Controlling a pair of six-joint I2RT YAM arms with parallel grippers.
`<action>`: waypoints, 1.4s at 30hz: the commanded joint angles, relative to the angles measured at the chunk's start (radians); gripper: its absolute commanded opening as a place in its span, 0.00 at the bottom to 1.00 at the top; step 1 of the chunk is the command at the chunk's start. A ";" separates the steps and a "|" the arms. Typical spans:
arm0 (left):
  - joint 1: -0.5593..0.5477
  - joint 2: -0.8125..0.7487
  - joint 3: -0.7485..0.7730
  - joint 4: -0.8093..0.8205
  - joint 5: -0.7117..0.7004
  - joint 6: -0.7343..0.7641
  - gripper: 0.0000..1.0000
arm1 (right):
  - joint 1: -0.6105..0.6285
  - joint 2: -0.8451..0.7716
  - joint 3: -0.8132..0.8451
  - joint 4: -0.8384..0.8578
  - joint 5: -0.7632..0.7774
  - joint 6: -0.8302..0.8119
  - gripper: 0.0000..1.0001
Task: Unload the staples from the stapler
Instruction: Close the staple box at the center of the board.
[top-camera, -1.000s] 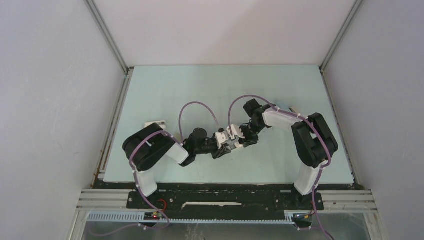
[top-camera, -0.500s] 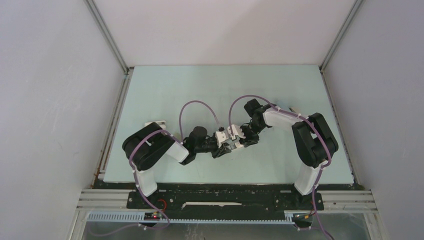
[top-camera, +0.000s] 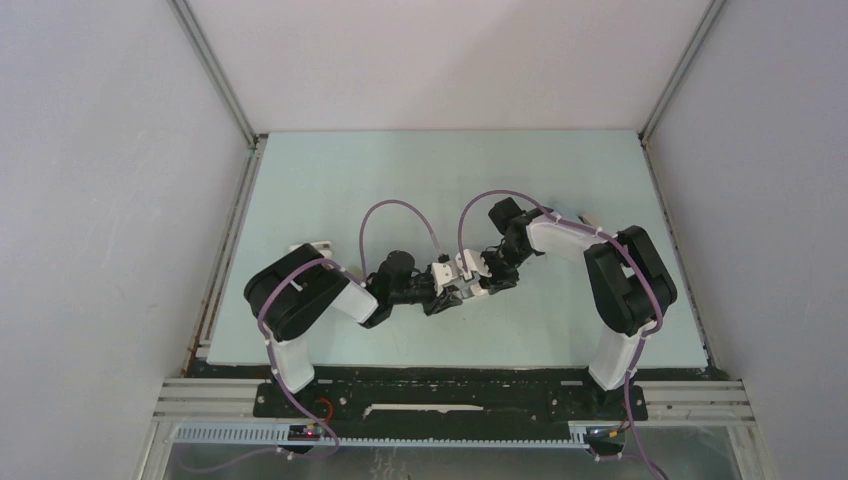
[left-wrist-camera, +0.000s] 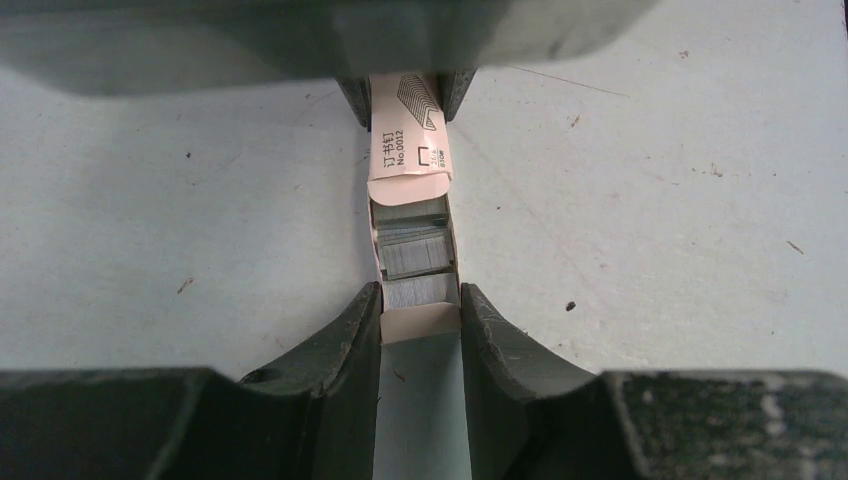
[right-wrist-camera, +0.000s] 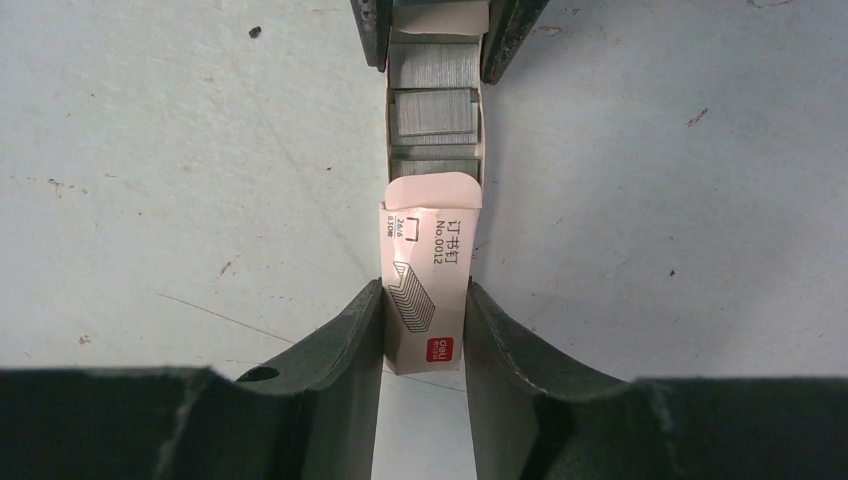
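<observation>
Left claw (left-wrist-camera: 420, 300) gripping tray (left-wrist-camera: 418, 322); right claw (right-wrist-camera: 425, 300) gripping sleeve (right-wrist-camera: 432, 240).

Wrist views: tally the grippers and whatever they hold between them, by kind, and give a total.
grippers: 2, the left gripper and the right gripper, each shut on one end of the box
staple box: 1, slid open
staple strips: 3 showing in the open tray
Total: 6

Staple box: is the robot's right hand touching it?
Touching. The right wrist view shows the right hand with both fingers pressed against the staple box sides, no gap.
</observation>
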 joint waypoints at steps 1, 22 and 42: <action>0.006 0.018 0.069 -0.069 -0.045 0.024 0.34 | 0.034 -0.020 0.001 -0.044 0.020 -0.054 0.41; 0.006 0.017 0.049 -0.011 -0.090 -0.037 0.33 | 0.053 -0.020 0.001 -0.034 0.030 0.002 0.42; -0.050 0.034 0.001 0.121 -0.111 -0.135 0.32 | 0.076 -0.004 0.001 0.067 0.063 0.225 0.41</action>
